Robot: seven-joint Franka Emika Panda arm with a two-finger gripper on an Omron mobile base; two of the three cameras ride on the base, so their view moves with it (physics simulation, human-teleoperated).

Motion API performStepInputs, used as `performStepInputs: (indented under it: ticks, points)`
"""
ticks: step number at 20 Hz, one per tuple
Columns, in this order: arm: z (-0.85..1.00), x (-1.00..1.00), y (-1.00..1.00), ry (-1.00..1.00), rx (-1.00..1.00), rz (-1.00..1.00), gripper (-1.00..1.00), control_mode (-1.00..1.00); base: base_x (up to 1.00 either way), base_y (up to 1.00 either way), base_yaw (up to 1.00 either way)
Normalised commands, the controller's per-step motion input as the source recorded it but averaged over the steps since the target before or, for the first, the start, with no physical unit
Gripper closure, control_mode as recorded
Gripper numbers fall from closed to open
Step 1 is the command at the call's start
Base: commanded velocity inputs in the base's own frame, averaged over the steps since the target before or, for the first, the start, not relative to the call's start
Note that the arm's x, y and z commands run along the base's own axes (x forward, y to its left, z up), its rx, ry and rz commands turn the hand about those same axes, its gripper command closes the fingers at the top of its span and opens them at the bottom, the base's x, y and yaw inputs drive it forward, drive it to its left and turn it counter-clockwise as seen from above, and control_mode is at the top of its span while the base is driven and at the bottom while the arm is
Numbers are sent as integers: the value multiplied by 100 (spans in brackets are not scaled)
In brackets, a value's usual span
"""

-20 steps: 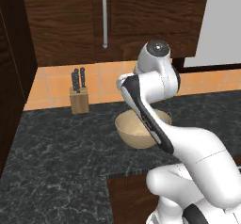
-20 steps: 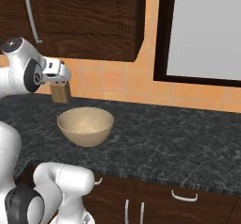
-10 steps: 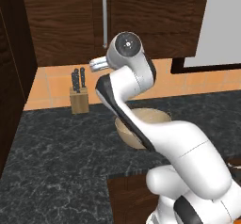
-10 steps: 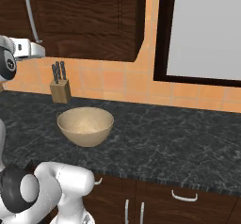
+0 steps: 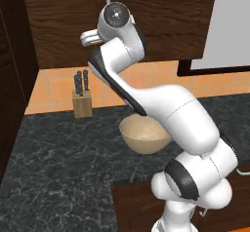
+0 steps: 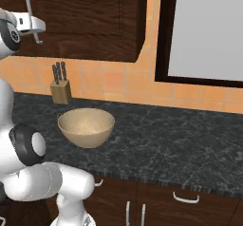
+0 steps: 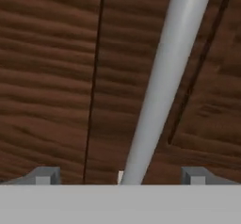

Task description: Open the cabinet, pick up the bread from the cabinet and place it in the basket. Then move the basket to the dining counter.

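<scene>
Dark brown wood grain covered the cabinet (image 6: 85,21), which was mounted on the wall above the bench (image 6: 166,144) with its door closed. Its silver bar handle (image 7: 164,82) ran vertically down the door and, in the hand view, crossed the picture at a slant between the two fingertips (image 7: 44,175). The gripper (image 7: 120,176) stood directly in front of the handle with its jaws apart, one finger on each side of the bar; the pictures did not show whether either finger touched it. In the right base view the gripper (image 6: 34,26) sat at the upper left, level with the lower part of the handle (image 6: 28,2). In the left base view the arm rose from the lower right and its hand (image 5: 90,37) pointed at the cabinet (image 5: 161,21) door.

The bread was not visible.

The basket (image 6: 86,127) stood upright on the black speckled bench, near its front edge, with its speckled tan inside open to view. In the left base view the basket (image 5: 141,136) was partly covered by the arm. A wooden knife block (image 6: 60,90) with dark handles stood behind the basket, against the orange tiled wall (image 6: 118,85), well apart from it. Low brown cabinet doors (image 6: 185,206) with silver handles lay under the bench.
</scene>
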Motion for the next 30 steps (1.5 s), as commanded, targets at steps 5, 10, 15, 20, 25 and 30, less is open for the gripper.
performStepInputs:
  ticks: [5,10,15,20,25,30]
  points:
    - [-8,81,0,0,0,0,-100,-100,0,0,0]
    - [-12,74,-1,0,0,0,-100,-100,0,0,0]
    - [-15,40,-34,-6,0,3,100,-100,0,0,0]
    - [-17,0,-95,-33,0,22,100,-100,0,0,0]
    - [-34,-5,-100,-39,0,29,100,-100,0,0,0]
    - [-50,-66,-100,-35,-1,19,100,-100,0,0,0]
